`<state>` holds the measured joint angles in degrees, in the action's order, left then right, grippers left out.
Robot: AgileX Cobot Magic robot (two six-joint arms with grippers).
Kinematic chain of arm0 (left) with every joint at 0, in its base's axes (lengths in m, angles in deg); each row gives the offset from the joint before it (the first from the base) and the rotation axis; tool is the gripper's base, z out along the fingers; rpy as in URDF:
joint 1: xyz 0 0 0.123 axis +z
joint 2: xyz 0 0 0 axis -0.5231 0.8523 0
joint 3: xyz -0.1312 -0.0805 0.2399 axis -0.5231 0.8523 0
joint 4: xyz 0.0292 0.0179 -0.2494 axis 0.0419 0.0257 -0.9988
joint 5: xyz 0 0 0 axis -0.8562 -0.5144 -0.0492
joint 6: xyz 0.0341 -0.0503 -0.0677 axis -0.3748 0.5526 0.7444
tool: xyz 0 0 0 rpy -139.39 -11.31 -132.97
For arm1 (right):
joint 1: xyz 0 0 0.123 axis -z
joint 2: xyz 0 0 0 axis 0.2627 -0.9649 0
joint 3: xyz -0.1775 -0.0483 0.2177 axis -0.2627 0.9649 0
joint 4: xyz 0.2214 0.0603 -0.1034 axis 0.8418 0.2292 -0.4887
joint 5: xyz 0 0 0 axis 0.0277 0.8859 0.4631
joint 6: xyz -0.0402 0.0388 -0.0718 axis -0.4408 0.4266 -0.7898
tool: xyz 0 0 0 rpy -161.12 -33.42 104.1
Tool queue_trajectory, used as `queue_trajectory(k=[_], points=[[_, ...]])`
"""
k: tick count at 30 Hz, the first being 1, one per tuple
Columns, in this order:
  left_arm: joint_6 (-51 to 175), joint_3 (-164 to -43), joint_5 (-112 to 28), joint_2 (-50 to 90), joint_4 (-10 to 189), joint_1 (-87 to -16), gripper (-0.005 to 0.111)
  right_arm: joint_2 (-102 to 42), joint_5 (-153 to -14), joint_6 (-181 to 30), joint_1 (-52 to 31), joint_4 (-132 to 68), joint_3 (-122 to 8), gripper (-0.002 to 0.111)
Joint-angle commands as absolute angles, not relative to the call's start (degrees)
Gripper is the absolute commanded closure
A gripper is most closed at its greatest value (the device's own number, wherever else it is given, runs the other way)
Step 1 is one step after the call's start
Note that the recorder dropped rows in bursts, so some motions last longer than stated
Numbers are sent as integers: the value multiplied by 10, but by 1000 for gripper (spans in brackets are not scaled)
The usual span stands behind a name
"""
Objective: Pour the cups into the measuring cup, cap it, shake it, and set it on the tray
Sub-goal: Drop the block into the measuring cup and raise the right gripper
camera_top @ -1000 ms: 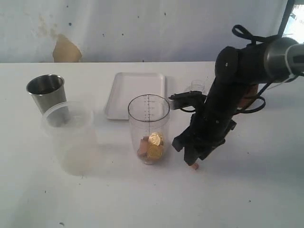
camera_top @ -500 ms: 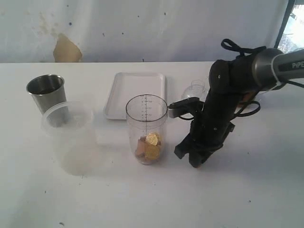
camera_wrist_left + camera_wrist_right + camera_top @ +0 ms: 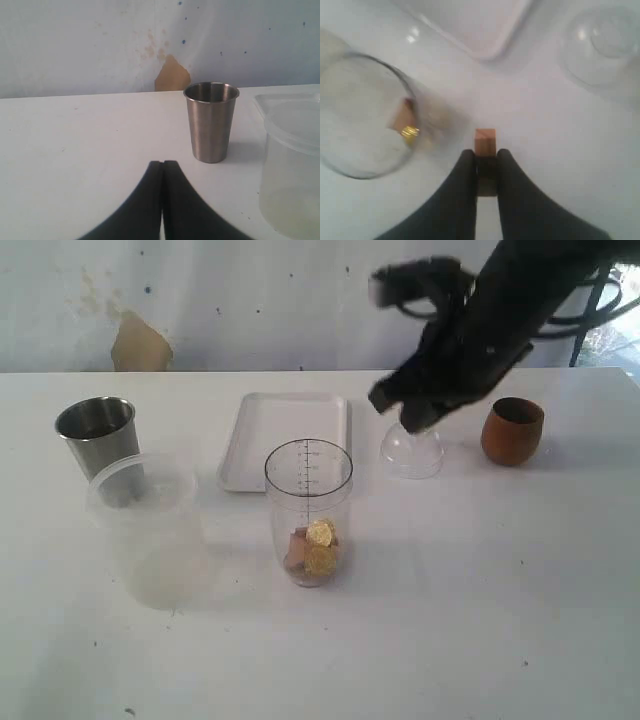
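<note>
The measuring cup (image 3: pixel 308 508) stands mid-table with gold coins and wooden pieces in its bottom; from above it shows as a clear ring (image 3: pixel 362 115). My right gripper (image 3: pixel 485 152) is shut on a small wooden block (image 3: pixel 485 141) and hangs high above the table, its arm blurred over the cap (image 3: pixel 412 450). The brown wooden cup (image 3: pixel 512 430) stands upright at the right. The steel tumbler (image 3: pixel 97 435) stands at the far left. My left gripper (image 3: pixel 163 163) is shut on nothing, a short way from the tumbler (image 3: pixel 211 121). The white tray (image 3: pixel 285 438) lies behind the measuring cup.
A wide frosted plastic tub (image 3: pixel 145 530) stands just in front of the tumbler, also beside it in the left wrist view (image 3: pixel 292 165). The cap (image 3: pixel 605 45) and a tray corner (image 3: pixel 470 25) lie below the right gripper. A wall runs along the table's far edge.
The right arm rose from the table beside the measuring cup, up and toward the back, carrying the wooden block. The cap and the wooden cup came into full view.
</note>
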<state>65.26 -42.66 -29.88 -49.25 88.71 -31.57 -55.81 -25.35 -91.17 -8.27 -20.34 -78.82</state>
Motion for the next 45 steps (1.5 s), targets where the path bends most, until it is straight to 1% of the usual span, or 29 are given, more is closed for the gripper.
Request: queue_trajectory(k=[1,5,8,12,19,21,22,24,28,29,31,34,36,40,45], points=[[657,-426,-303,-495,887,-318,107,-556,-218,-977,-97,-31,-851,108],[657,-426,-303,-495,887,-318,107,-612,-216,-937,-134,-95,-883,108],[657,-426,-303,-495,887,-318,107,-646,-196,-928,-145,-109,-894,108],[657,-426,-303,-495,887,-318,107,-675,-196,-928,-149,-111,-897,108],[657,-426,-303,-495,887,-318,107,-683,-205,-928,-149,-113,-897,108],[657,-426,-303,-495,887,-318,107,-683,-210,-928,-149,-113,-897,105],[657,-426,-303,-495,887,-318,107,-683,-212,-928,-149,-114,-897,101],[657,-426,-303,-495,887,-318,107,-683,-224,-928,-149,-119,-897,89],[657,-426,-303,-495,887,-318,107,-683,-234,-928,-150,-138,-909,48],[657,-426,-303,-495,887,-318,107,-683,-234,-928,-150,-138,-912,40],[657,-426,-303,-495,887,-318,107,-681,-234,-928,-150,-139,-918,36],[657,-426,-303,-495,887,-318,107,-669,-236,-928,-150,-139,-929,37],[657,-426,-303,-495,887,-318,107,-657,-236,-928,-150,-139,-940,42],[657,-426,-303,-495,887,-318,107,-622,-233,-928,-150,-141,-957,56],[657,-426,-303,-495,887,-318,107,-556,-229,-928,-150,-174,-962,77]])
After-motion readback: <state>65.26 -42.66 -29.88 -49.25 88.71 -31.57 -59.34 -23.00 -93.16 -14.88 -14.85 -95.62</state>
